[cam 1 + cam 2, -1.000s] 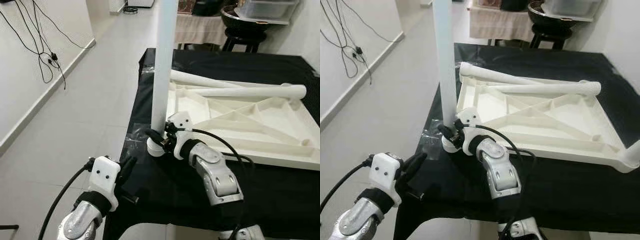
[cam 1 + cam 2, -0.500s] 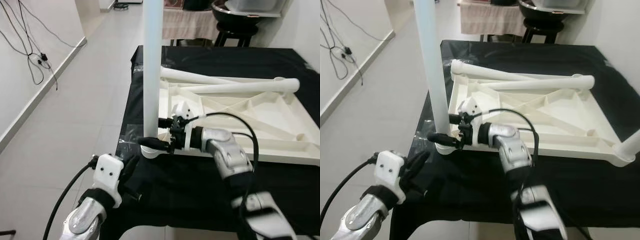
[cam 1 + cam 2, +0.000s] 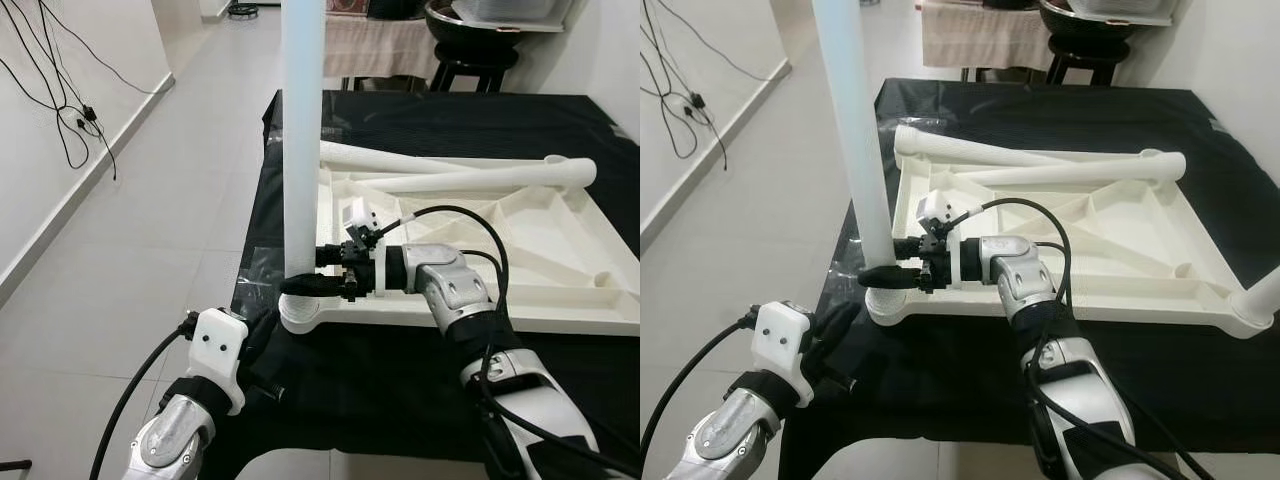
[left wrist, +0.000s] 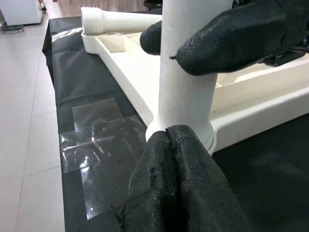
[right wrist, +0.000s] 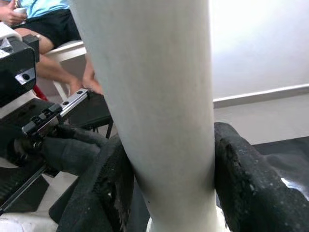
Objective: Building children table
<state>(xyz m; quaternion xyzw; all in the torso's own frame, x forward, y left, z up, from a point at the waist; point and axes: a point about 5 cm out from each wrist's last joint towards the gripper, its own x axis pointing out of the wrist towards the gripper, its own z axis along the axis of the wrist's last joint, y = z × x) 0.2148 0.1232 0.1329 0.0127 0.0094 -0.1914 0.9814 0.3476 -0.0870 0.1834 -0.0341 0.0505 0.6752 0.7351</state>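
The white children's table top (image 3: 580, 318) lies upside down on a black-covered table. One white leg (image 3: 303, 130) stands upright in its near left corner socket. My right gripper (image 3: 305, 270) is shut on this leg just above the socket, one finger on each side (image 5: 241, 183). My left gripper (image 3: 268, 345) is low at the table's front left edge. It is shut and empty, its tips (image 4: 169, 133) just short of the leg's base. Two loose legs (image 3: 480, 180) lie across the far part of the top. Another leg (image 3: 1262, 293) rises from the near right corner.
A patch of clear tape (image 4: 96, 130) is stuck on the black cloth (image 3: 400, 370) beside the socket. Tiled floor (image 3: 150, 220) runs along the table's left side, with cables (image 3: 60, 110) on the wall. A black stool (image 3: 480, 50) stands behind. A seated person (image 5: 43, 29) is in the right wrist view.
My right arm has swung round and now reaches the leg from the right, fingers level on either side of it. The camera has shifted. The left gripper has hardly moved.
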